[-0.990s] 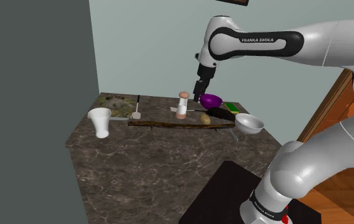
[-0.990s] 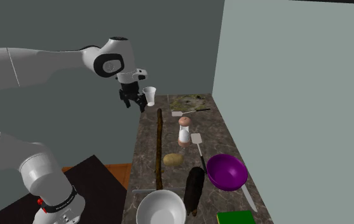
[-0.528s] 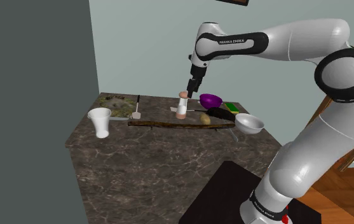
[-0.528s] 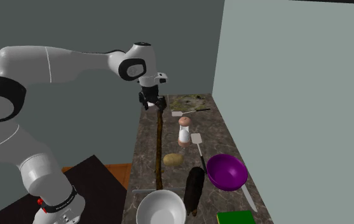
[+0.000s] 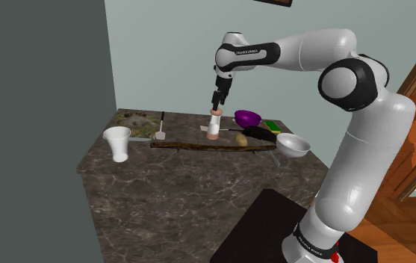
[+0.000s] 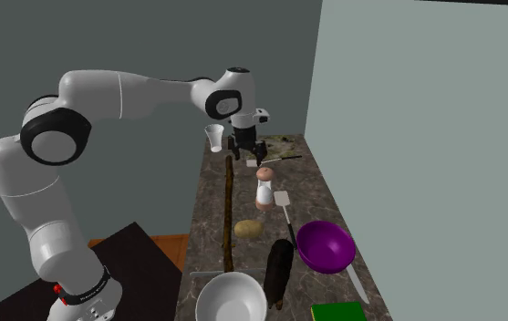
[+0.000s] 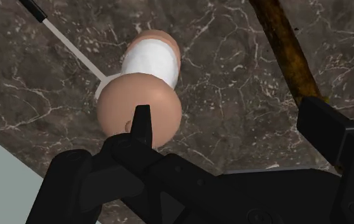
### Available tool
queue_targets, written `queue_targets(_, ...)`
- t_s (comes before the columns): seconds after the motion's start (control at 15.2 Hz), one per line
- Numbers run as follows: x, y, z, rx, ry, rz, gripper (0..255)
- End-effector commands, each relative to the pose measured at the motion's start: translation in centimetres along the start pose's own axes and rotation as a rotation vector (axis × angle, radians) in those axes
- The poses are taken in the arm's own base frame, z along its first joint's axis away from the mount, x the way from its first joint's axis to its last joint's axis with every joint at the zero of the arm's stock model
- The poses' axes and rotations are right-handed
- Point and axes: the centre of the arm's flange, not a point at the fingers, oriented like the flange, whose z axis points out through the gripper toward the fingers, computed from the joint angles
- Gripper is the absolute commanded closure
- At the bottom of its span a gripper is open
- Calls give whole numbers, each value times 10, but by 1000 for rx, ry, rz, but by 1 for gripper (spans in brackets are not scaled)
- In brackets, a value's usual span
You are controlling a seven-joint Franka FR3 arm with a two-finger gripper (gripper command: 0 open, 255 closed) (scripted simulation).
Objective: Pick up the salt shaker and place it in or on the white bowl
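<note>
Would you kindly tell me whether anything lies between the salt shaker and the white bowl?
Yes: a potato lies on the counter between the salt shaker and the white bowl; carried high, the shaker should probably clear it.

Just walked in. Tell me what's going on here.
A white Franka arm holds its black gripper just above the salt shaker, which stands upright on the dark marble counter. Its fingers are open and not around it, so nothing is grasped yet. The white bowl sits empty toward the shoulder view's right.

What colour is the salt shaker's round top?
The salt shaker top is pinkish tan; clearest in wrist view.
</note>
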Motion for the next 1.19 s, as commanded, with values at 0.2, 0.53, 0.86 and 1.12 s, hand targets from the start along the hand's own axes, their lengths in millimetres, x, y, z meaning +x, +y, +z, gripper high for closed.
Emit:
queue_targets(0.2, 39, 50, 19, -10, 0, -3, 0)
queue_targets(0.53, 44, 55, 43, -11, 0, -4, 0)
queue_targets(0.86, 44, 55, 62, -11, 0, -4, 0)
queue_targets(1.12, 44, 55, 62, -11, 0, -4, 0)
